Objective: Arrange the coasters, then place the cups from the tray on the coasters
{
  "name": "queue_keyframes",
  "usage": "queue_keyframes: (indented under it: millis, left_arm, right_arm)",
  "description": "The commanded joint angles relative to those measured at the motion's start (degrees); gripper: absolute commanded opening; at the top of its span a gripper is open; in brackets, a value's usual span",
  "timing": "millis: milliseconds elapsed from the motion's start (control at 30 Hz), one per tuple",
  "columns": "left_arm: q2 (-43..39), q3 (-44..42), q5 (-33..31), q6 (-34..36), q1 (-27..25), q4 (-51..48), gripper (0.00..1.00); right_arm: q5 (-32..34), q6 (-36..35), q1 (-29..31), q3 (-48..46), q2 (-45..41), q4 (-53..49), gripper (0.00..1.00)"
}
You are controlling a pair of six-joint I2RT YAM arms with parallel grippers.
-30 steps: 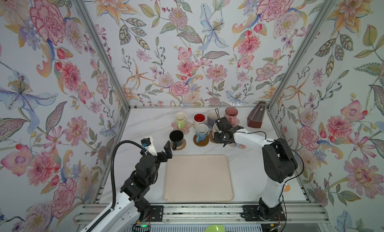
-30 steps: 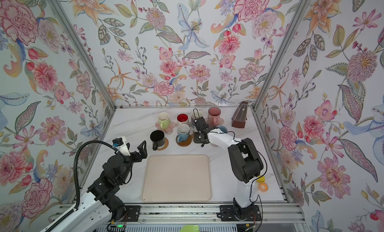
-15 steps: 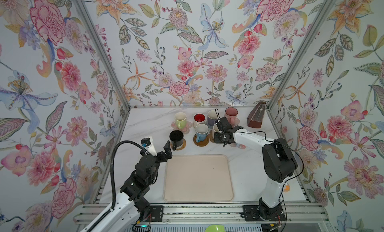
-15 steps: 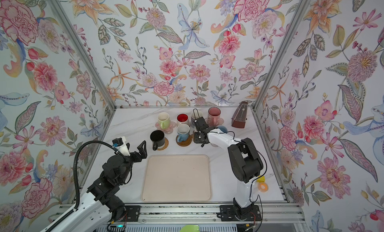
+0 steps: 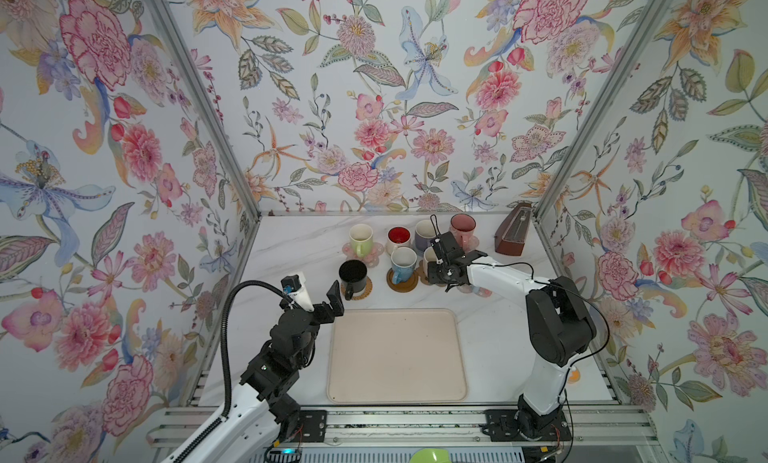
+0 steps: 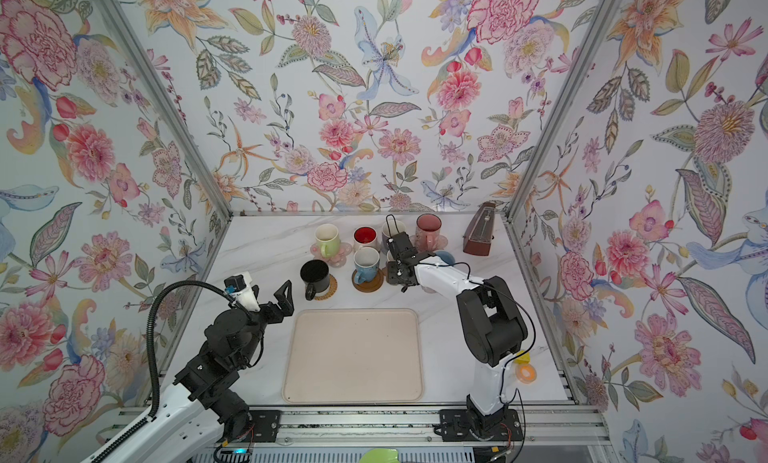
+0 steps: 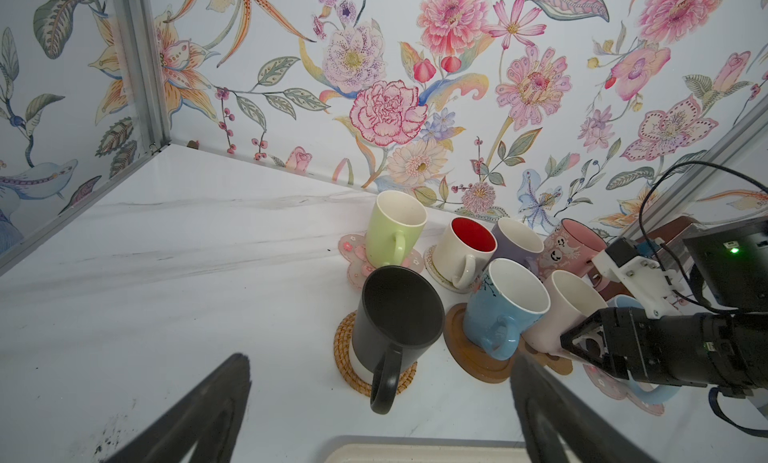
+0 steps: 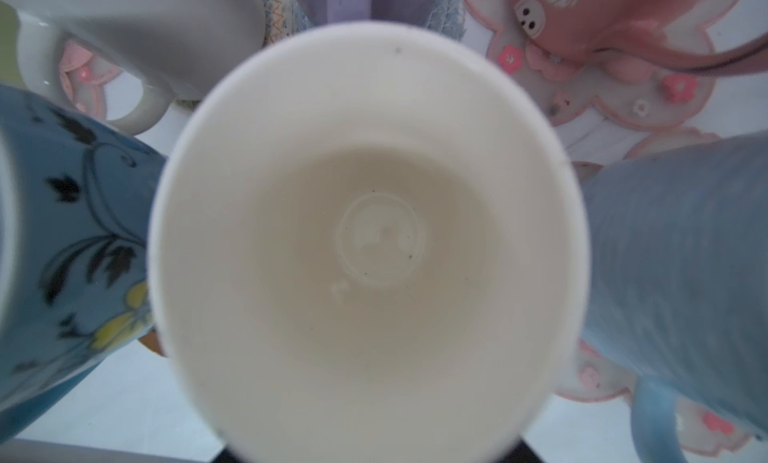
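The beige tray point(image 5: 397, 357) lies at the front with nothing on it. Behind it, cups stand on coasters: light green point(image 5: 360, 239) on a pink flower point(image 5: 374, 253), red-inside white point(image 5: 399, 237), lavender point(image 5: 424, 232), pink patterned point(image 5: 462, 228), black point(image 5: 353, 274) on tan rattan point(image 5: 363, 292), blue point(image 5: 403, 263) on a brown disc point(image 5: 402, 282). My right gripper point(image 5: 436, 259) sits at the cream cup point(image 8: 374, 232), on the paw coaster point(image 7: 548, 361); its fingertips are hidden. The light blue cup point(image 6: 444, 257) stands beside it. My left gripper point(image 7: 382, 415) hovers open, short of the black cup.
A brown metronome point(image 5: 513, 234) stands in the back right corner. A yellow tape roll point(image 6: 525, 371) lies by the right arm's base. Floral walls close in the left, back and right sides. The cups stand in two loose rows.
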Motion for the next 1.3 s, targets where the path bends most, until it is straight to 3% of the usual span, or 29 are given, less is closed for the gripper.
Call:
queue_keyframes:
  millis: [0, 133, 233, 333, 467, 633, 800, 900, 1000, 1133, 1267]
  left_arm:
    - [-0.8, 0.4, -0.4, -0.2, 0.8, -0.8, 0.99]
    - [-0.8, 0.5, -0.8, 0.3, 0.8, -0.3, 0.99]
    - [-0.7, 0.8, -1.3, 1.1, 0.9, 0.6, 0.99]
    - [-0.5, 0.7, -2.0, 1.3, 0.9, 1.5, 0.99]
    - [0.6, 0.3, -3.2, 1.1, 1.1, 2.6, 0.99]
    - [1.8, 0.7, -4.9, 1.5, 1.2, 4.0, 0.99]
    - [2.5, -3.1, -15.8, 7.0, 1.4, 9.5, 0.99]
    - [4.6, -8.9, -24.6, 14.9, 3.5, 22.6, 0.99]
    - [7.2, -14.3, -25.4, 17.4, 8.7, 32.2, 0.99]
    - [13.4, -18.0, -21.9, 19.9, 15.5, 43.1, 0.99]
    - [22.5, -20.5, -18.8, 21.2, 19.5, 54.3, 0.99]
  right_arm:
    - [2.5, -0.1, 0.3, 0.7, -4.9, 0.9, 0.56]
    - [7.0, -0.3, 0.3, -4.6, -13.5, 3.7, 0.68]
    - [11.3, -1.7, -0.6, -13.4, -23.5, 8.9, 0.84]
    - [13.4, -2.9, -3.3, -22.2, -33.4, 12.3, 0.92]
    - [14.9, -4.1, -7.6, -30.1, -43.7, 13.9, 0.99]
    - [17.9, -4.3, -14.1, -37.8, -52.0, 16.8, 0.99]
    - [22.9, -3.5, -20.6, -43.5, -53.0, 23.4, 0.99]
    - [28.5, -7.2, -20.7, -48.3, -51.1, 33.9, 0.99]
    - [29.9, -11.8, -20.7, -54.2, -48.0, 48.4, 0.99]
    - [28.3, -17.1, -21.2, -60.5, -42.7, 66.8, 0.99]
    - [25.2, -18.0, -22.2, -62.9, -38.5, 74.6, 0.99]
